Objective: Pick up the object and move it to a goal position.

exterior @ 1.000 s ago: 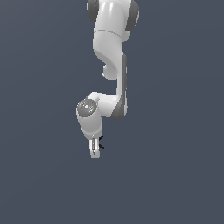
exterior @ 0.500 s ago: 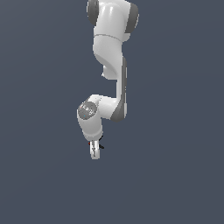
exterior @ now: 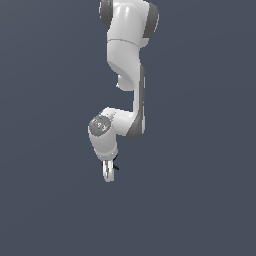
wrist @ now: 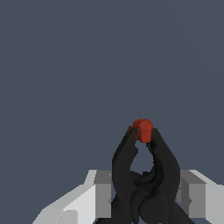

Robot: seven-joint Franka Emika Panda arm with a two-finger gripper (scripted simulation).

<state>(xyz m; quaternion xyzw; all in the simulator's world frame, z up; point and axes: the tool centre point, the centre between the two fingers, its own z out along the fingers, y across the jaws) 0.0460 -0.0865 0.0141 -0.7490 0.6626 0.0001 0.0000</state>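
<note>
The object (wrist: 144,175) is a small black clamp-like piece with curved prongs meeting at a red tip (wrist: 142,129). It sits between the grey fingers (wrist: 103,194) of my gripper (wrist: 146,194), and both pads press against its sides. In the exterior view, the gripper (exterior: 107,173) points down from the white arm. The object (exterior: 114,166) shows there only as black bits and a red speck beside the fingers. Whether it rests on the surface or hangs just above it cannot be told.
Plain dark grey ground (exterior: 200,200) fills both views. The white arm's elbow and wrist (exterior: 125,122) rise directly above the gripper. No goal marker shows.
The fingers have drawn closer together around the object. The arm itself has hardly moved.
</note>
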